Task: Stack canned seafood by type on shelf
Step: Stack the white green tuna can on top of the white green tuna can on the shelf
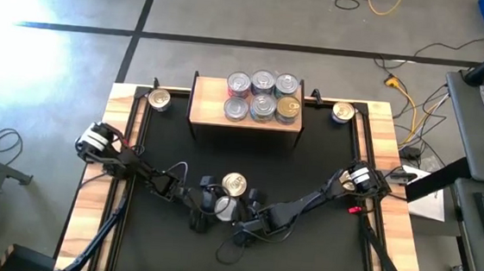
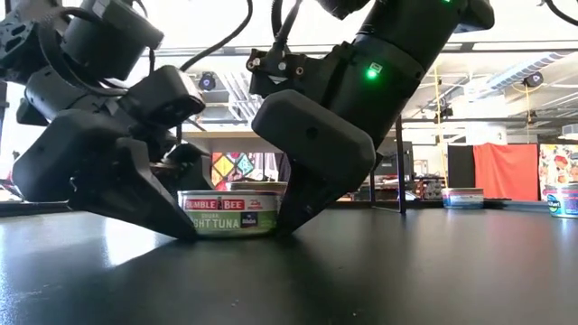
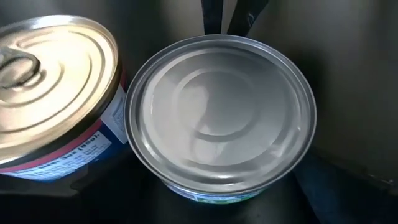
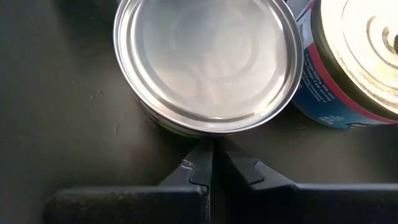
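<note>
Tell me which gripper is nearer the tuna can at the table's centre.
Roughly equal. Left gripper is open around the tuna can; right gripper is shut, its tips against the can's opposite side.

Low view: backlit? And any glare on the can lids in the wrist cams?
Low view: yes, bright room behind leaves both arms as dark shapes; the tuna can label stays readable. Left wrist view: soft sheen on the plain lid, stronger highlight on the neighbouring pull-tab can. Right wrist view: that can's lid is washed out. High view: blown-out patch on the floor.
</note>
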{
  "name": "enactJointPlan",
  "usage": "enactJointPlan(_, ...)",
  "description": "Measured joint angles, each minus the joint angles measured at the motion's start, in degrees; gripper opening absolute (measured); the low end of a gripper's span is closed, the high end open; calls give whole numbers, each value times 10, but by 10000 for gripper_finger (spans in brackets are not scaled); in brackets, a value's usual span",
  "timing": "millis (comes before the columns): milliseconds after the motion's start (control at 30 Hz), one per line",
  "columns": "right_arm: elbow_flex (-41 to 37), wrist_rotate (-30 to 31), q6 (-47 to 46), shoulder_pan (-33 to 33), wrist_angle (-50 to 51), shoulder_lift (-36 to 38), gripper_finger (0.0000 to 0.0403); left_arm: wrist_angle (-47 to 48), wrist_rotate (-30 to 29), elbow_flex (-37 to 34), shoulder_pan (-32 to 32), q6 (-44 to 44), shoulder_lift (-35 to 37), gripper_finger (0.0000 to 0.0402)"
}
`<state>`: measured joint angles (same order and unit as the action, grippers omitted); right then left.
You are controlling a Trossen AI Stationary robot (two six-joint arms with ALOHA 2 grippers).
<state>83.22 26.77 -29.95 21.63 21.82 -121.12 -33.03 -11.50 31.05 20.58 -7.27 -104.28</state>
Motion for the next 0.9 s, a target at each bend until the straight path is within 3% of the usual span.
enactJointPlan(433,5,-1,-9,1,-4,-2,12,-38,11,-3,1,-15,-7,399)
enactJointPlan(900,5,3,-2,1,-10,-2,12,-147,-26,-2,3,-35,-31,400)
